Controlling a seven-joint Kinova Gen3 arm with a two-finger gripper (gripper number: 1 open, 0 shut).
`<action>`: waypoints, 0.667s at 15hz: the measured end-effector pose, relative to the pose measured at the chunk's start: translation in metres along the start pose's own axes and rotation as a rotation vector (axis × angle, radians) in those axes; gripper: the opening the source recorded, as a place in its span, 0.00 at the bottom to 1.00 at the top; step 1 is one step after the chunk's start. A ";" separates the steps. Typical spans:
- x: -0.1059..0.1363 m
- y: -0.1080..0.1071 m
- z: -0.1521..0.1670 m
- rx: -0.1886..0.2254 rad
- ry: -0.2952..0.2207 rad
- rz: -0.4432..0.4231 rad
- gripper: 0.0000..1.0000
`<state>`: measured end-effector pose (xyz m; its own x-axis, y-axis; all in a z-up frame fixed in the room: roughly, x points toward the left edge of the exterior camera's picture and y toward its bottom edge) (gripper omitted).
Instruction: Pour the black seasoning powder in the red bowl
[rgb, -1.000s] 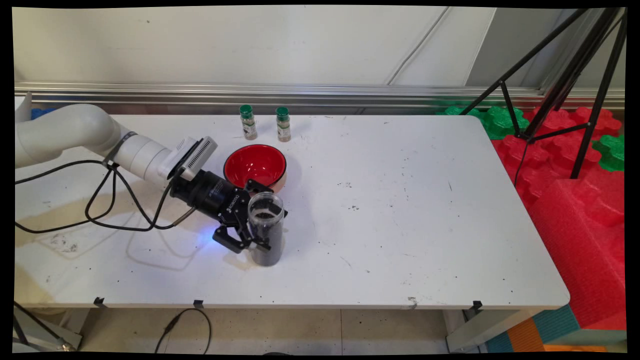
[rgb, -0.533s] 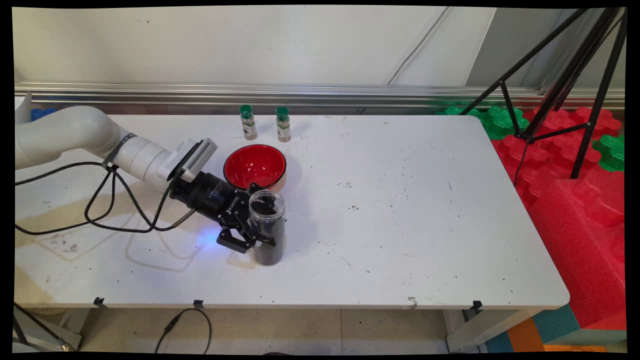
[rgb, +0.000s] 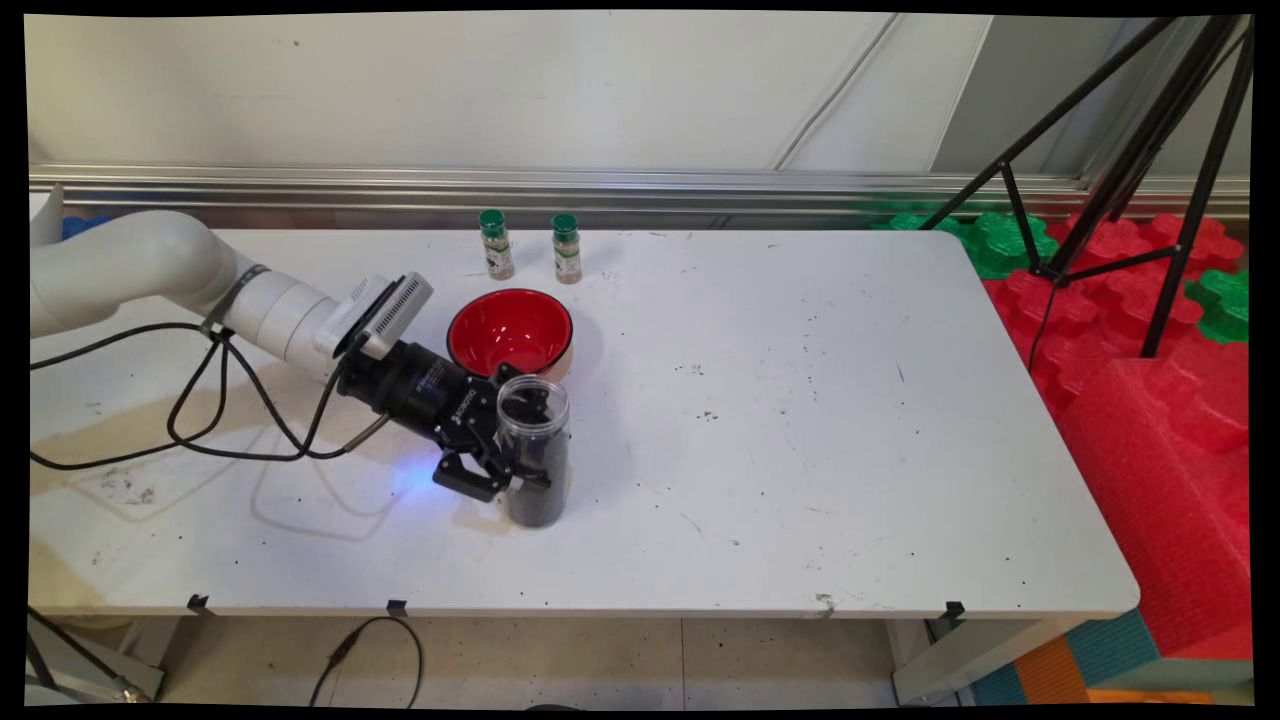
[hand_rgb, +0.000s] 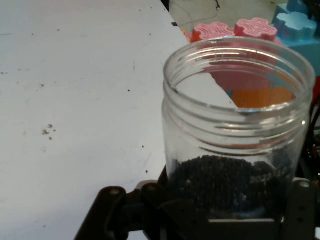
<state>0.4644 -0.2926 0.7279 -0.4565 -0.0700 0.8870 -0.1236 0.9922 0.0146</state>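
The pincer (rgb: 512, 440) pinches a clear jar (rgb: 535, 450) from its left side, one finger on the far side of the jar and one on the near side. The jar has no lid and its mouth is open. Dark grains fill its lower part; in the hand view the jar (hand_rgb: 235, 135) fills the right half of the picture, with the grains lying in a heap above the pincer (hand_rgb: 210, 210). The jar stands about upright, left of the middle of the desk (rgb: 800, 420); whether its base touches the desk I cannot tell.

Just beyond the jar, on its far side, sits a red bowl (rgb: 510, 333), with its rim very near the jar's mouth; whether they touch I cannot tell. Farther back, near the desk's far edge, stand two small bottles with green caps, a left one (rgb: 495, 243) and a right one (rgb: 567, 248), side by side and apart from each other.

Black cables (rgb: 220, 400) hang from the arm and loop down over the left part of the desk. A black tripod (rgb: 1130, 170) stands off the desk's far right corner, above red and green foam blocks (rgb: 1130, 320).
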 end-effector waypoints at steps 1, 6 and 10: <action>0.001 -0.001 -0.001 0.005 0.002 -0.003 0.00; 0.011 -0.004 -0.006 0.031 0.022 -0.015 0.00; 0.022 -0.006 -0.011 0.051 0.042 -0.025 0.00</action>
<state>0.4650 -0.2988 0.7530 -0.4157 -0.0888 0.9052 -0.1798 0.9836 0.0139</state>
